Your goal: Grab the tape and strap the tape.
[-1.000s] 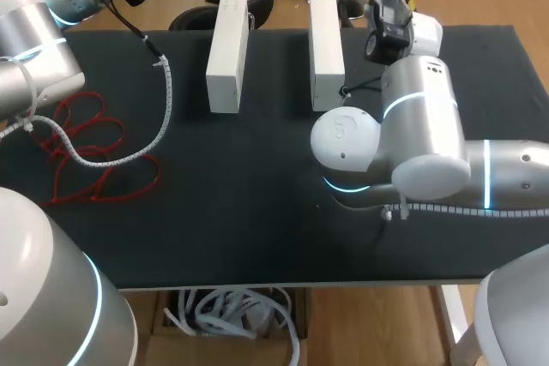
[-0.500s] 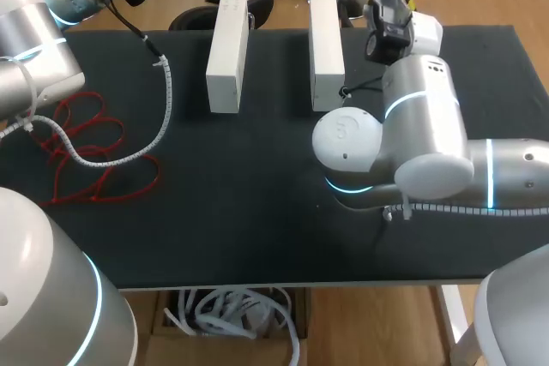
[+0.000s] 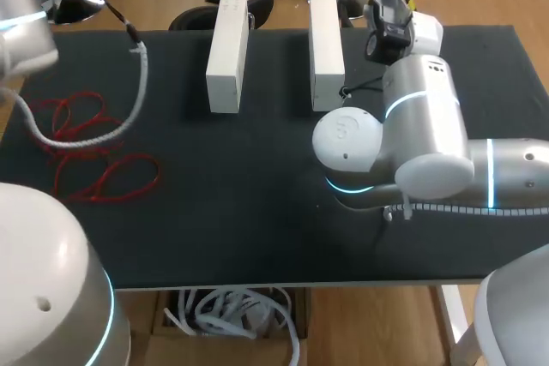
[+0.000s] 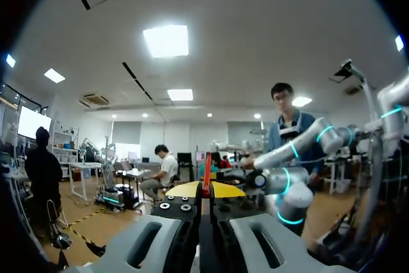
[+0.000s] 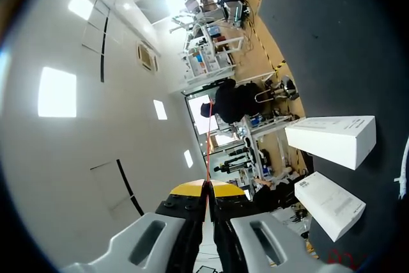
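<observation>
Broadly, the dark matte surface (image 3: 257,212) carries the loose red looped tape (image 3: 94,160) at its left side, the tangle running far to near. It lies well apart from the right arm (image 3: 429,143) and nearer the left arm (image 3: 26,15), which has swung toward the far-left corner, baring more loops. The left end effector (image 4: 204,190) and right end effector (image 5: 208,188) are both clenched tip to tip.

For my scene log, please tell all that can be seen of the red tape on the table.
The thin red tape lies slack in several tangled loops, flat on the left part of the black table top. It looks narrow and flexible. The left arm's white spiral-wrapped cable crosses over its loops; whether they touch cannot be seen.
</observation>
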Controlling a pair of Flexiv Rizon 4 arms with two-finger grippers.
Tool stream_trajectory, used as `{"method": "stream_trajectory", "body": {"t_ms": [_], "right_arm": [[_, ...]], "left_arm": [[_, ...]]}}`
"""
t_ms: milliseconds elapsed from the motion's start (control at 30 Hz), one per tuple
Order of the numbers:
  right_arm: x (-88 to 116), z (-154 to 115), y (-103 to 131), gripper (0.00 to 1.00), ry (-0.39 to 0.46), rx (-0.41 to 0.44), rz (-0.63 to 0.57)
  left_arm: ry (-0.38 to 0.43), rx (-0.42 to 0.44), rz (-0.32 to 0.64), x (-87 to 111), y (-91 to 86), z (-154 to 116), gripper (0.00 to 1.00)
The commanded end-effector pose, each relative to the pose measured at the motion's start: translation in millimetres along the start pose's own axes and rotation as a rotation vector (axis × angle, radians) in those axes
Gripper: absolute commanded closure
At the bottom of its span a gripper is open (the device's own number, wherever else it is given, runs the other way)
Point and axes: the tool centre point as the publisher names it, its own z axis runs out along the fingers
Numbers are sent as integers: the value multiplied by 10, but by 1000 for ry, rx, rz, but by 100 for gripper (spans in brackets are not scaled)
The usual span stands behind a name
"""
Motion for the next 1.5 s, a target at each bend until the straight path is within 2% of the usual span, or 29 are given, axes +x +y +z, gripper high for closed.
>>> {"method": "stream_trajectory", "body": {"t_ms": [33,533,667,733,867,1033,1300,1500], "right_arm": [[23,3,9,100,-6,1,-2],[23,3,9,100,-6,1,-2],[23,3,9,100,-6,1,-2],[23,3,9,100,-6,1,-2],[23,3,9,100,-6,1,-2],[23,3,9,100,-6,1,-2],[23,3,9,100,-6,1,-2],[23,3,9,100,-6,1,-2]], "left_arm": [[-52,-698,-54,46,-129,14,100],[-52,-698,-54,46,-129,14,100],[-15,-793,-39,26,-143,70,100],[-19,-839,1,24,-145,84,100],[-53,-886,81,40,-170,105,100],[-51,-940,120,43,-164,159,100],[2,-1033,117,118,-196,219,100],[-9,-1043,115,265,-215,259,100]]}}
